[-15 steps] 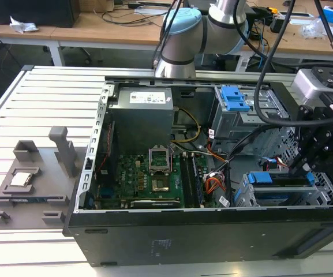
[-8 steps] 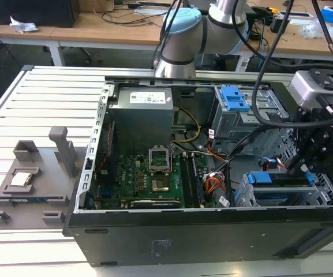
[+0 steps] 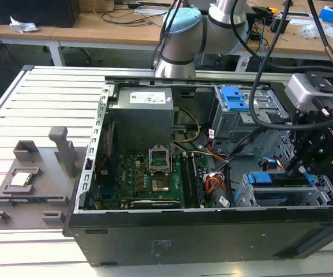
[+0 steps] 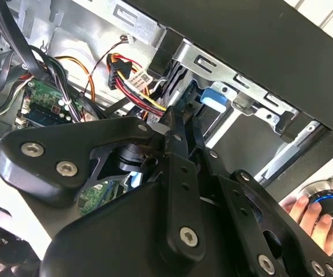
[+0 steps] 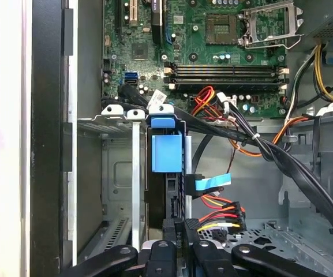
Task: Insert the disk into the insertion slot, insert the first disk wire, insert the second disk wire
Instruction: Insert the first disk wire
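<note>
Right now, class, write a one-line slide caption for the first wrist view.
Blue-framed disk sits in the grey insertion slot; gripper hovers beside coloured wires.

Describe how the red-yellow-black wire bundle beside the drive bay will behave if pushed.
The wire bundle probably flexes easily: its thin strands curve loosely. Its black connector looks rigid, so likely swings as one piece.

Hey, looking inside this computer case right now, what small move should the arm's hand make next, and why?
Probably a short nudge toward the blue-framed disk, I'd judge. It already sits in the light grey perforated metal slot, and the hand hovers beside the black plug with red, yellow and black wires, close to the disk's edge; whether that plug is seated is unclear.
</note>
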